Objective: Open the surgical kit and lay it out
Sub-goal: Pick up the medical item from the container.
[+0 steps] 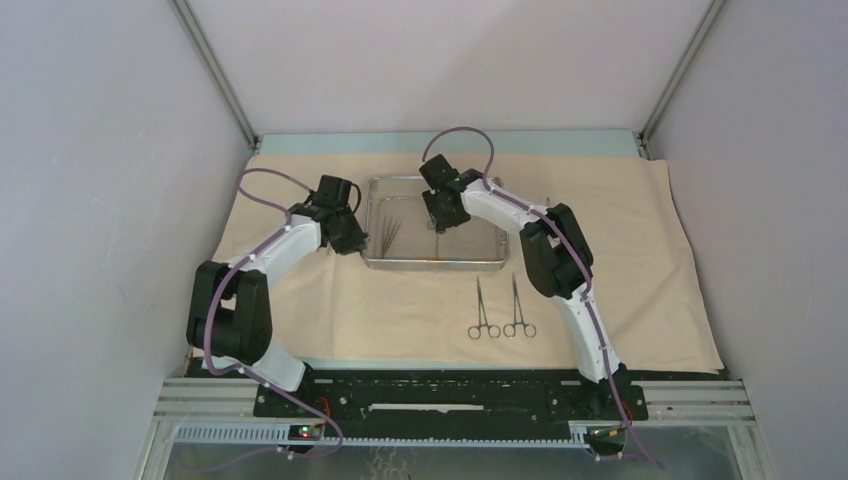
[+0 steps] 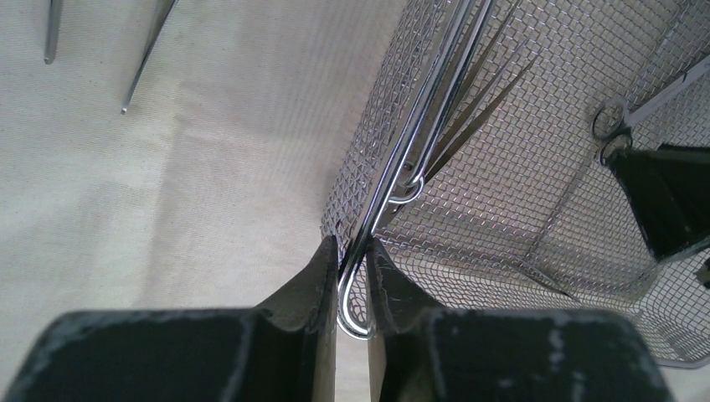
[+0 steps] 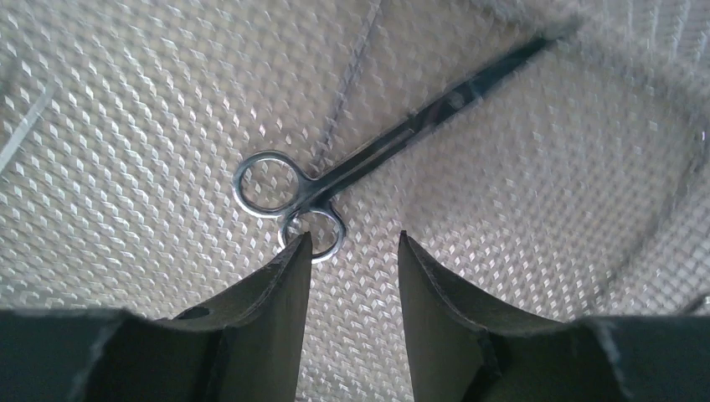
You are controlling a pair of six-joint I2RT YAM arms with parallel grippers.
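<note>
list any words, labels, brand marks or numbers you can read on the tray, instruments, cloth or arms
None: no text can be read in any view.
The tray, the scissors, the cloth, the left arm and the right arm show no words, labels, brands or numbers.
</note>
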